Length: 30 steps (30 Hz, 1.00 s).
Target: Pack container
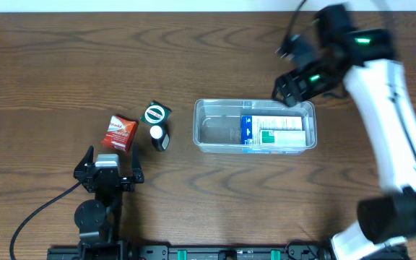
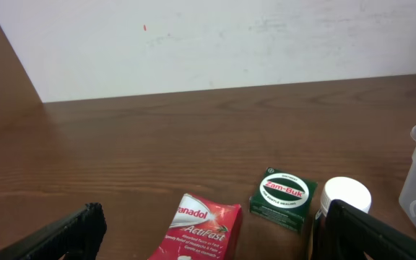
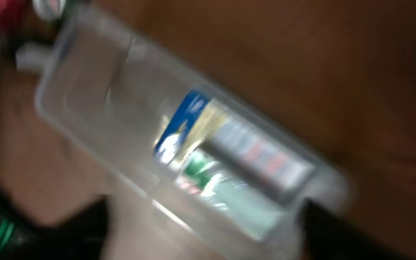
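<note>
The clear plastic container (image 1: 215,133) sits at the table's middle right, holding a blue-white box and a green-white box (image 1: 276,132) in its right half. It also shows, blurred, in the right wrist view (image 3: 92,94). My right gripper (image 1: 289,90) hovers open and empty above the container's far right corner. My left gripper (image 1: 109,173) is open and empty near the front left. Just beyond it lie a red Panadol packet (image 2: 202,227), a green Zam-Buk box (image 2: 284,196) and a small dark bottle with a white cap (image 2: 345,195).
The Panadol packet (image 1: 120,133), Zam-Buk box (image 1: 157,114) and bottle (image 1: 159,136) lie left of the container. A white wall (image 2: 215,36) stands beyond the table's far edge. A black cable (image 1: 42,209) trails left of the left arm.
</note>
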Tool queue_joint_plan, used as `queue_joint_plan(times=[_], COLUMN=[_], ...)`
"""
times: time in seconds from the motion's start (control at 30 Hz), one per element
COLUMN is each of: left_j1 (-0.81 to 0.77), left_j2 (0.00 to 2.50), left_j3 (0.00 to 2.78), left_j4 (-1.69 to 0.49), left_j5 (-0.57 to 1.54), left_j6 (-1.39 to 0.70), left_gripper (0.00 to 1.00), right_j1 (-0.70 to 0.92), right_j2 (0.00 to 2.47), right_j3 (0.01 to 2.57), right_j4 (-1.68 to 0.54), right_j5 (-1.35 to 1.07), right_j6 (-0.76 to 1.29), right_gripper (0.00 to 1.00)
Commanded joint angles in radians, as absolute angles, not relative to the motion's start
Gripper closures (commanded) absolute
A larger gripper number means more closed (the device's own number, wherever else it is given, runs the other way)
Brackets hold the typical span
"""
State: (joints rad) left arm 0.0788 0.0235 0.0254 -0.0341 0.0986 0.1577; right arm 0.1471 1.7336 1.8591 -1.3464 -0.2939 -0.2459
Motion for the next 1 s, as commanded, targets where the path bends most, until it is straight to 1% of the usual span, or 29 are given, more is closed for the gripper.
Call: queue_joint_plan(times=[0.0, 0.2, 0.4, 0.53, 0.83, 0.97], left_j1=[0.084, 0.084, 0.084, 0.084, 0.084, 0.084], left_j2=[0.023, 0.023, 0.023, 0.023, 0.023, 0.024], left_j3=[0.004, 0.004, 0.004, 0.004, 0.004, 0.035], left_j4=[-0.059, -0.059, -0.059, -0.059, -0.057, -0.095], left_j5=[0.117, 0.116, 0.116, 0.117, 0.117, 0.128], left_j6=[0.164, 0.164, 0.164, 0.164, 0.162, 0.077], left_gripper=[0.02, 0.02, 0.02, 0.02, 0.02, 0.02], right_j1=[0.045, -0.175, -0.331, -0.367, -0.372, -0.372], right_j2=[1.650, 1.568, 1.575, 1.581, 1.583, 1.582], right_j3=[1.916, 1.922, 1.899, 1.877, 1.873, 1.873], right_j4=[-1.338, -1.317, -1.324, -1.320, -1.320, -1.320], right_j5=[-0.202, -0.198, -0.198, -0.199, -0.198, -0.198], right_j6=[-0.183, -0.164, -0.142, -0.116, -0.117, -0.117], right_gripper=[0.01, 0.01, 0.01, 0.01, 0.01, 0.01])
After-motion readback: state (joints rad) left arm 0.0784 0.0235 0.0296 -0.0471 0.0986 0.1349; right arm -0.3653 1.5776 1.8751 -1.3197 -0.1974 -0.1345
